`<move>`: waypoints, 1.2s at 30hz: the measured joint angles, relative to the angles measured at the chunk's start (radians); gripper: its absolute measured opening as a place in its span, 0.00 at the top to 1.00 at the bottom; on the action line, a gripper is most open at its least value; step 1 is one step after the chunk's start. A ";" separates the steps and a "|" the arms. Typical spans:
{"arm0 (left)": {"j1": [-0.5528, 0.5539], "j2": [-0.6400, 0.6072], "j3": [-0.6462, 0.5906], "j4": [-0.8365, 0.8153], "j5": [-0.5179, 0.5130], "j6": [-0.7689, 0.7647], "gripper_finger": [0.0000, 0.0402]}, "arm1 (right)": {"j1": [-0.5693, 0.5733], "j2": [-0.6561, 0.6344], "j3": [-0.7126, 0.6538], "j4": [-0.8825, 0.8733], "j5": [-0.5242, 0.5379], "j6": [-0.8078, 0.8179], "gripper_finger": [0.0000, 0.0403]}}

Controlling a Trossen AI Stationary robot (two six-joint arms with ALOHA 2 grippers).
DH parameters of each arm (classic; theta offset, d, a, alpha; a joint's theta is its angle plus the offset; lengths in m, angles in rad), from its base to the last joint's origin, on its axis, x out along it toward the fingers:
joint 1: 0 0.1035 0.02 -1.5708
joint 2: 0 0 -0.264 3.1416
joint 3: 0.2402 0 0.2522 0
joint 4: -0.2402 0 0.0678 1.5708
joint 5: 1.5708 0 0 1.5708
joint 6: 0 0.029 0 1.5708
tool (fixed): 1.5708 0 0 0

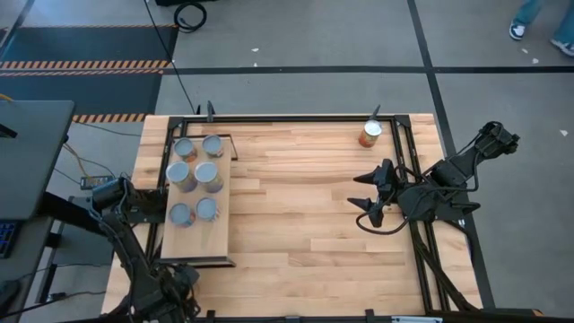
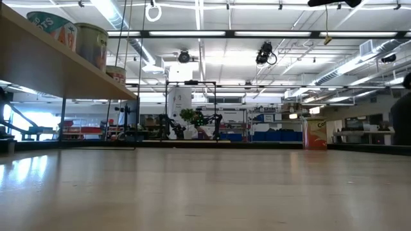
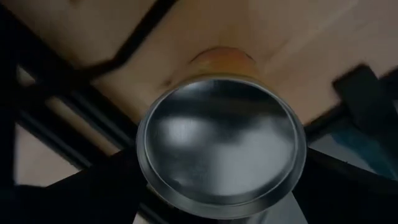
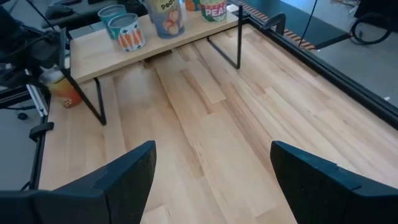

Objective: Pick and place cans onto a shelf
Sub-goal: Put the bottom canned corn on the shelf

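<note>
Several cans [image 1: 195, 177] stand upright on the shelf [image 1: 215, 238], the pale board on black legs at the table's left. One more can [image 1: 369, 135] stands on its base at the table's far right. My left gripper [image 1: 126, 193] points down just left of the shelf and is shut on another can [image 3: 221, 143], whose silver top faces the wrist camera. The arm hides that can in the high view. My right gripper [image 1: 372, 193] hovers open over the table's right part, nothing between its fingers. My left gripper has the can's orange side wall [image 4: 62, 90] between its two fingers [image 3: 93, 193], coming from above and pointing down. The can stays upright, top toward the wrist. The can itself hides the contact spots. Whether its base touches the table, I cannot tell.
The shelf's black legs [image 4: 93, 102] and the black frame rails [image 1: 408, 152] along the table's edges stand near the arms. Bare tabletop [image 1: 296, 206] lies between the shelf and my right gripper. A person's feet [image 1: 538, 27] show on the floor far right.
</note>
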State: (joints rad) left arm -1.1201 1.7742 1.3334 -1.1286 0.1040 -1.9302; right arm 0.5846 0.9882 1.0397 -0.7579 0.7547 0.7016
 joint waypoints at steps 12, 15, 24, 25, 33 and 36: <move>-0.007 0.039 0.002 0.018 -0.136 0.136 0.13 | 0.000 0.000 0.000 -0.008 -0.025 0.013 0.20; -0.008 0.041 0.003 0.026 -0.144 0.166 0.16 | 0.000 0.000 0.000 -0.011 -0.026 0.005 0.20; -0.007 0.047 0.089 0.059 -0.164 0.325 0.24 | 0.000 0.000 0.000 -0.066 -0.026 0.003 0.20; -0.007 0.047 0.110 0.062 -0.162 0.348 0.24 | 0.000 0.000 0.000 -0.067 -0.026 0.003 0.20; 0.051 0.047 0.326 -0.006 -0.172 0.535 0.23 | -0.009 0.000 0.000 -0.068 -0.025 0.003 0.20; 0.088 0.046 0.407 -0.060 -0.212 0.618 0.23 | -0.025 0.000 0.000 -0.068 -0.025 -0.001 0.20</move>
State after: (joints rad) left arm -1.0318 1.8202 1.7400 -1.1887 -0.1081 -1.3126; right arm 0.5594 0.9878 1.0397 -0.8261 0.7302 0.7007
